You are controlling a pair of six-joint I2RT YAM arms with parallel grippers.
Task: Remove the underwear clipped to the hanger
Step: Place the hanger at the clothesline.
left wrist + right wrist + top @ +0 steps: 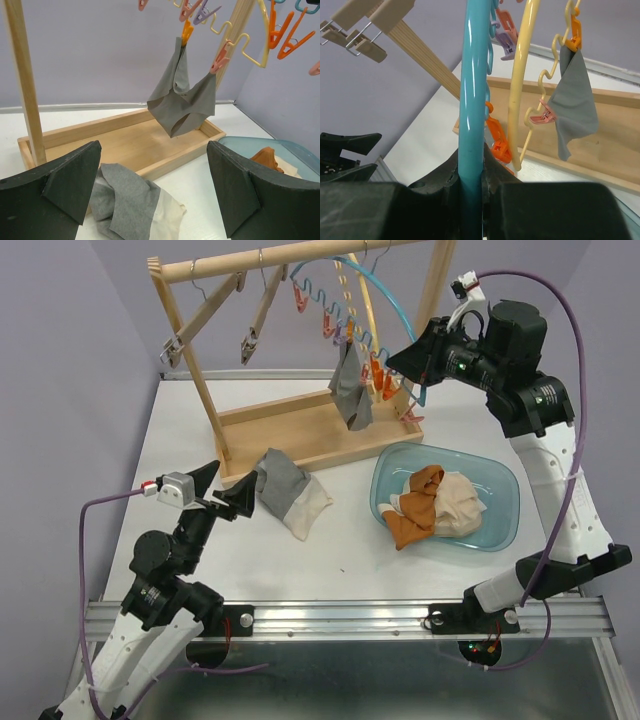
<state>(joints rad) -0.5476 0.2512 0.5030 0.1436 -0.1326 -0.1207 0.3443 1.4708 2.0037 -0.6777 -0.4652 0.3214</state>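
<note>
We see the right gripper (pixel 470 162) clamped on the blue hanger (pixel 472 75); left gripper (pixel 153 167) spread wide; grey underwear (pixel 180 100) hangs clipped.

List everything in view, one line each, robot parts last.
wooden rack: one, light wood, back of the table.
wooden clip hangers: two, on the rail's left, holding nothing.
blue hanger: one, on the rail's right.
yellow hanger: one, beside the blue one.
grey underwear: one, pegged to the yellow hanger.
underwear pile: grey and cream, on the table in front of the rack.
tub: one, translucent blue, right.
tub underwear: orange-brown and beige, inside the tub.
table: one, white.
left arm: jaws open, facing the pile.
right arm: jaws shut on the blue hanger.
</note>
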